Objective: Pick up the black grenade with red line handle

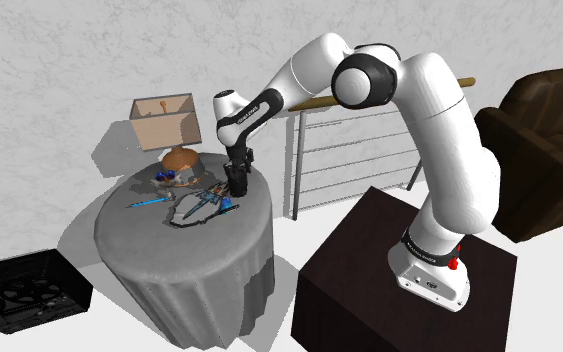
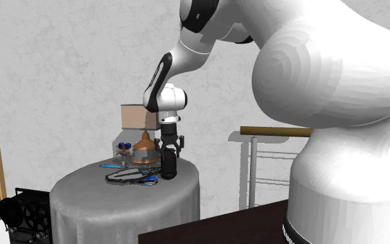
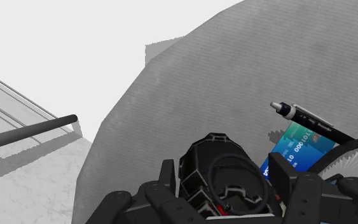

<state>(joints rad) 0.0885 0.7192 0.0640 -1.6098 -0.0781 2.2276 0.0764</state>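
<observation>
**Tool and target at the approach.** The tool (image 3: 224, 175) hangs upright over the black grenade (image 3: 212, 153). Its fingers are apart, one at each flank, so that closing would bear on the ribbed body, and no pressing contact is evident. The grenade stands on the cloth-covered desk (image 1: 184, 255), near the lamp (image 1: 169, 125) and to its right in the shoulder view. A pen (image 3: 308, 118) and a blue card (image 3: 298, 149) lie in front of the lamp, outside the fingers' span.

White arm (image 1: 449, 130), dark joints, black claw (image 1: 237, 186), red base button (image 1: 456, 263).
</observation>
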